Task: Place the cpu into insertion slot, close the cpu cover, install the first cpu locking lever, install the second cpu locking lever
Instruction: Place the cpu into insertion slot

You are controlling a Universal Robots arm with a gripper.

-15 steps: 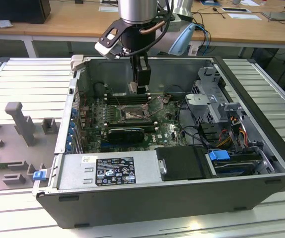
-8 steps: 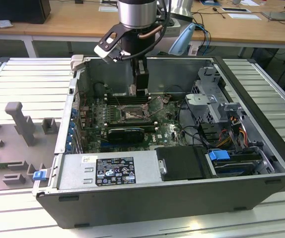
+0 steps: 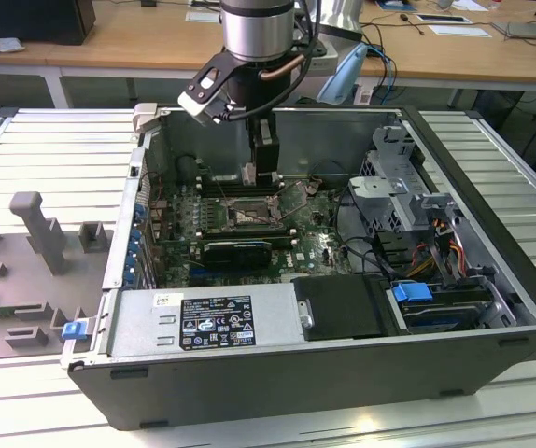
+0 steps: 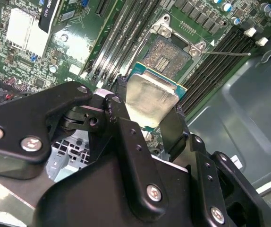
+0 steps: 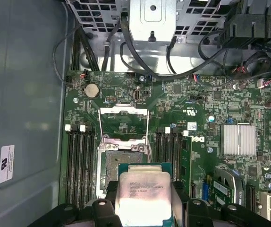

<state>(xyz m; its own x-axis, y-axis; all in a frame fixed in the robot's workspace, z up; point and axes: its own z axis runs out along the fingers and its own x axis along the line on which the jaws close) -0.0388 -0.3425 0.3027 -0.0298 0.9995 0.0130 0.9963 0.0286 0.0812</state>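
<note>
My gripper (image 4: 147, 113) is shut on the cpu (image 4: 150, 97), a flat square chip with a pale silvery face and a green rim, held by its edges between two black fingers (image 4: 121, 123). In the first wrist view the cpu (image 5: 141, 188) hangs above the motherboard and overlaps the near edge of the insertion slot (image 5: 119, 158), whose grey contact field lies bare. The cpu cover (image 5: 123, 109) is swung open past the slot's far side, with thin wire levers (image 5: 99, 126) raised beside it. In the exterior view the gripper (image 3: 254, 175) reaches down into the open computer case, just above the insertion slot (image 3: 249, 217).
Long black memory slots (image 5: 79, 161) flank the socket on both sides. A silver heatsink (image 5: 239, 140) sits on the board. Black cables (image 5: 173, 66) and a metal drive cage (image 5: 152, 19) lie beyond the cover. The grey case wall (image 5: 22, 94) runs alongside the board.
</note>
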